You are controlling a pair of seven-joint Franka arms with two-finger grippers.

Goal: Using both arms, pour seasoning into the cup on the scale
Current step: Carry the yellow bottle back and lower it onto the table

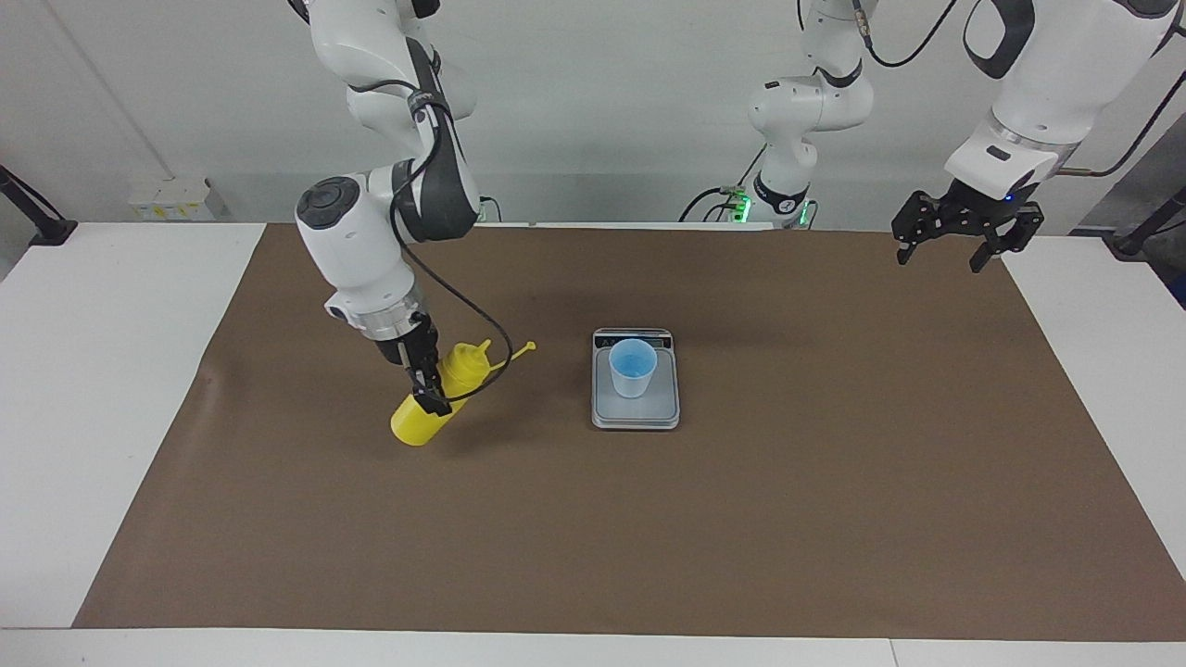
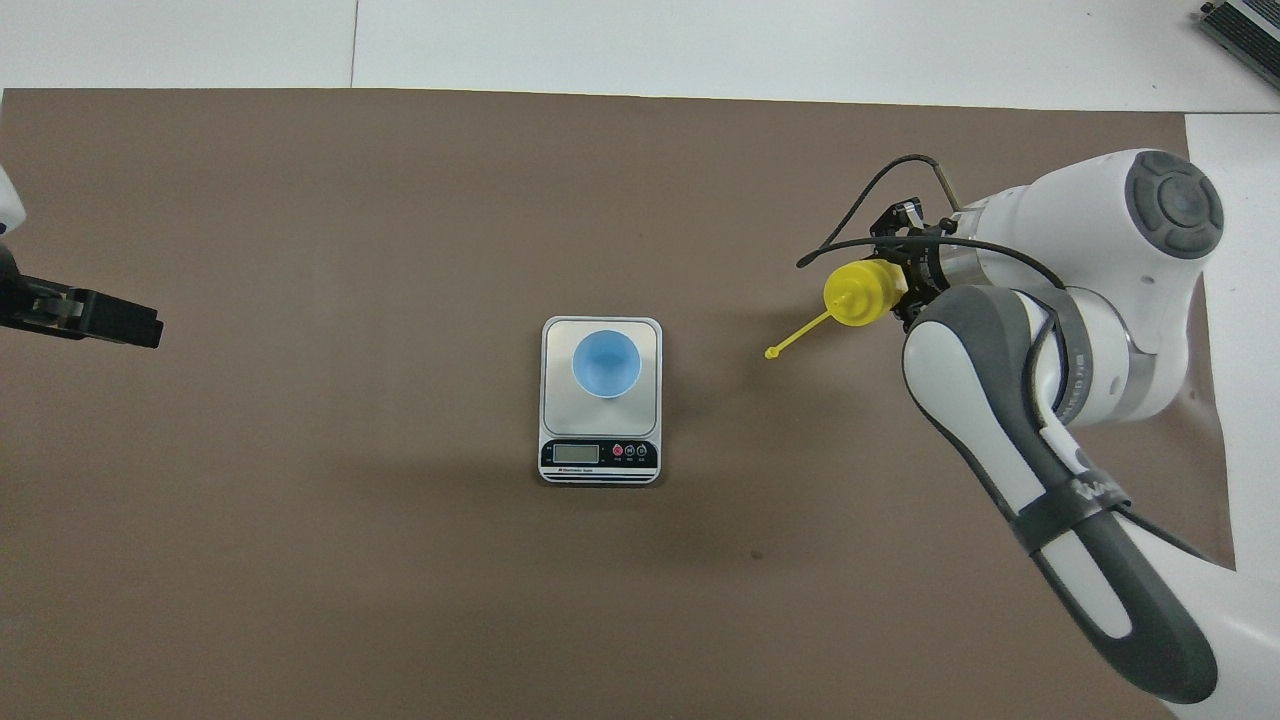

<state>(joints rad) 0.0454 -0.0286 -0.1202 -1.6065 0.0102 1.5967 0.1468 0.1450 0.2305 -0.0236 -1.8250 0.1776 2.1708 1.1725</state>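
We see a plain pale grey wall (image 1: 649,83) above a white rectangular table (image 1: 102,389), which a broad brown paper mat (image 1: 834,482) largely covers under even, soft light.
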